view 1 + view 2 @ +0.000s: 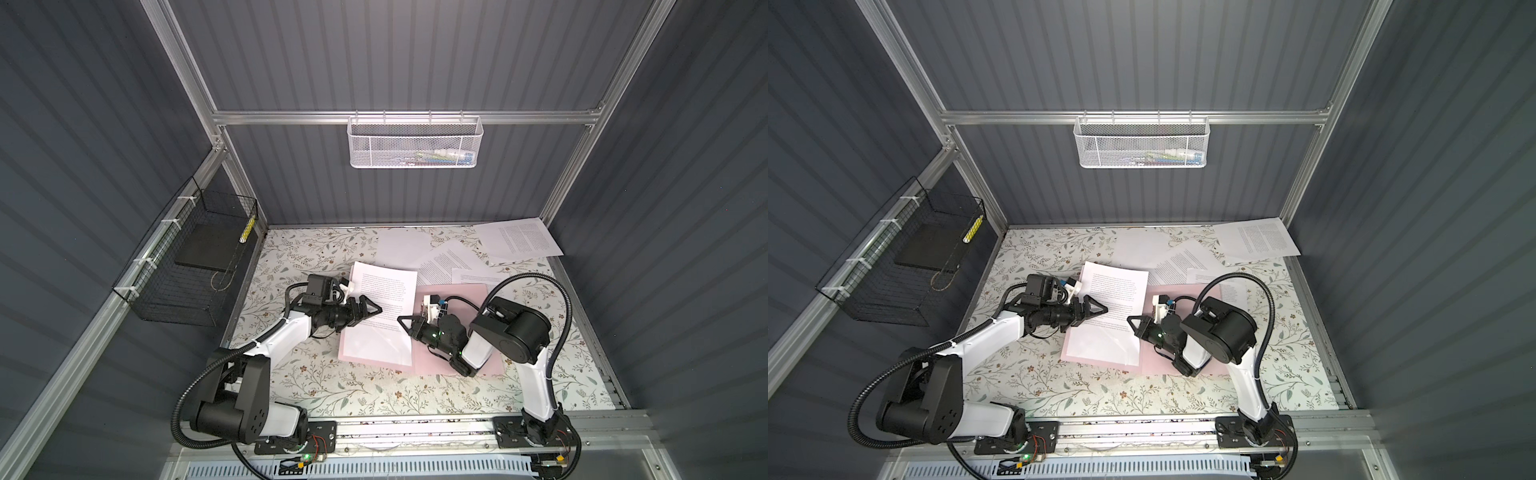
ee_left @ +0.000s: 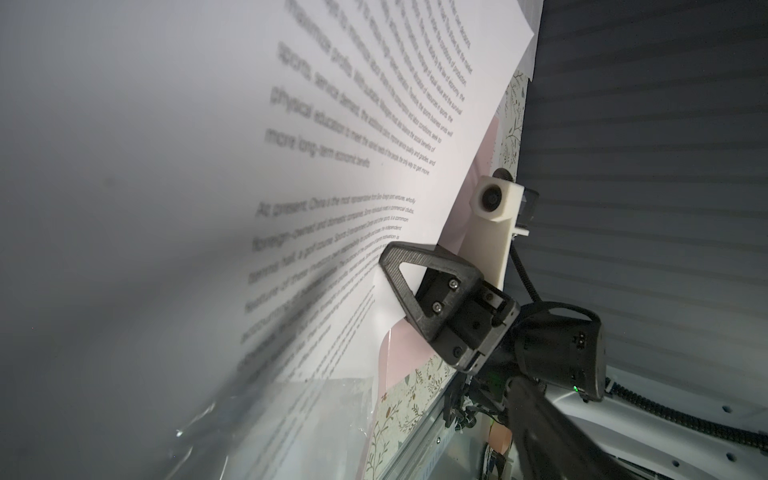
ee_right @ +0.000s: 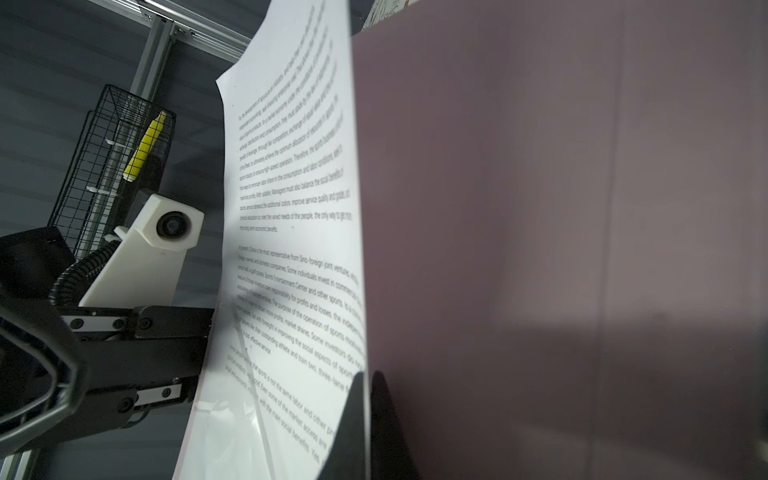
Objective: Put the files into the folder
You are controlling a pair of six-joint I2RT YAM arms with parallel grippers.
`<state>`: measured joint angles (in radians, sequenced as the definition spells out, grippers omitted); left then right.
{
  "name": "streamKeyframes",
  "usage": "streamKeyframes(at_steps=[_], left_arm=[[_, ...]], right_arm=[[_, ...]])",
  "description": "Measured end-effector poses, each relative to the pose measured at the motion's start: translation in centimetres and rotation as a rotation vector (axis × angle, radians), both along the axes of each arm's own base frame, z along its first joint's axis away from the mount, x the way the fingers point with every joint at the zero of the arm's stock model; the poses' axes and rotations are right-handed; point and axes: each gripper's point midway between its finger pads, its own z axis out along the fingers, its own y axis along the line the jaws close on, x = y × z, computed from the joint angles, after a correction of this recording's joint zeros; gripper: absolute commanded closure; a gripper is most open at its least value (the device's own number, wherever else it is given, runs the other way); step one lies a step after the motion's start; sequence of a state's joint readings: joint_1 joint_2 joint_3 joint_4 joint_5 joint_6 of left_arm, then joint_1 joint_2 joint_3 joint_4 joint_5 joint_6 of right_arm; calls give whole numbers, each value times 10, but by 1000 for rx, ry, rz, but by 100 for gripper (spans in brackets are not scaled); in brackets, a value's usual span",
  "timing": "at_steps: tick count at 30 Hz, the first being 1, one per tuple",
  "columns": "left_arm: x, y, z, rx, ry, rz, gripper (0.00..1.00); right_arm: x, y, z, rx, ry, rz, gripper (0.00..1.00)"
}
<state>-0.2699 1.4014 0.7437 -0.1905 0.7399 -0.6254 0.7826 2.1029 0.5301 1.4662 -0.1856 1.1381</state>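
Printed sheet (image 1: 382,291): light, limp; lies on left half of pink folder (image 1: 428,359); best taken by an edge. Right claw (image 1: 405,322) clenched on its right edge; left claw (image 1: 370,308) released at its left.

floral table (image 1: 332,390), open pink folder (image 1: 428,359), loose printed sheets (image 1: 519,241)

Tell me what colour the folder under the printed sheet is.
The folder is plain pale pink, with no pattern; it shows best in a top view.
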Motion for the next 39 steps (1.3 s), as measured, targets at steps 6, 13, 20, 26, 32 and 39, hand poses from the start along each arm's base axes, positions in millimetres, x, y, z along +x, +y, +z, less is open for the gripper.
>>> streamKeyframes(at_steps=[6,13,20,26,32,39], left_arm=[[1,0,0,4,-6,5,7],[-1,-3,-2,4,6,-3,7],[-1,-3,-3,4,12,0,6],[-1,-3,-3,4,12,0,7],[-2,-2,-5,12,18,3,6],[-3,4,-9,54,32,24,4]], right_arm=[[-1,1,0,0,6,-2,100],[-11,10,8,-6,14,29,100],[-16,13,14,-5,13,41,100],[-19,9,9,-14,27,35,87],[-21,5,3,-36,35,27,71],[-24,-1,17,-58,6,19,7]])
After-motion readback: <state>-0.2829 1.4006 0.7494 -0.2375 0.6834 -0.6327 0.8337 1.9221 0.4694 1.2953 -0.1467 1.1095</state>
